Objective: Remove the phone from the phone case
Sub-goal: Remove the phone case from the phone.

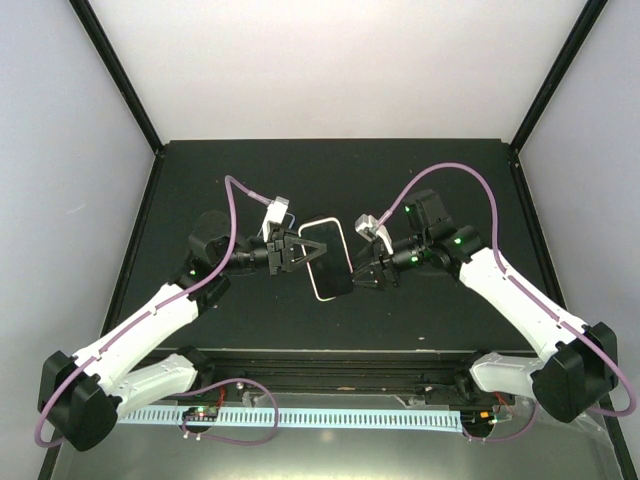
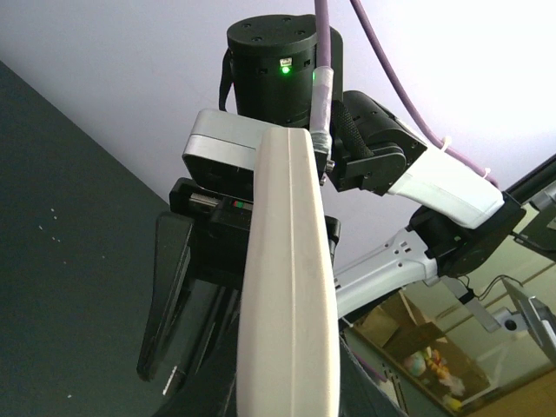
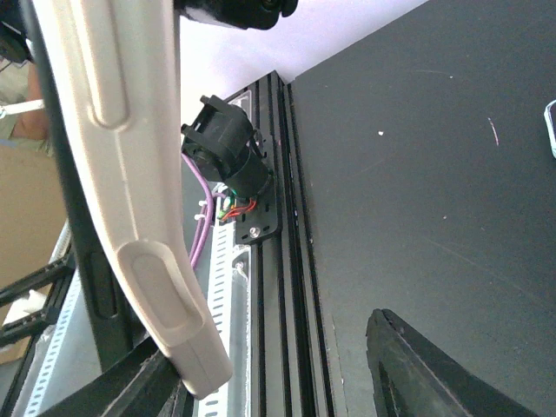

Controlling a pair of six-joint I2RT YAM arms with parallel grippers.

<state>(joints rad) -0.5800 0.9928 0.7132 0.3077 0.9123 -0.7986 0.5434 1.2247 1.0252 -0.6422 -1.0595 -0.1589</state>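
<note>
The left gripper (image 1: 303,251) was clamped on the long edge of the phone case (image 2: 291,287). In the left wrist view that pale edge ran straight up the middle, with one dark finger (image 2: 165,295) close at its side. From above, this gripper met the case from the left. The phone (image 1: 328,256) sat inside the case, its black screen facing up and the pale rim showing round most of it. The pair was over the middle of the black table (image 1: 250,180), between the two arms.

The right gripper (image 1: 367,274) was at the opposite long edge, and its jaws stood apart. In the right wrist view the case's edge, with two raised button covers, lay against the left side of the frame. The other finger (image 3: 434,365) was well apart from it at the lower right, with bare table between them. Whether the near finger touched the case could not be told.

A black rail (image 3: 291,261) ran along the table's near edge. A purple cable (image 1: 232,205) arched over the left arm.
</note>
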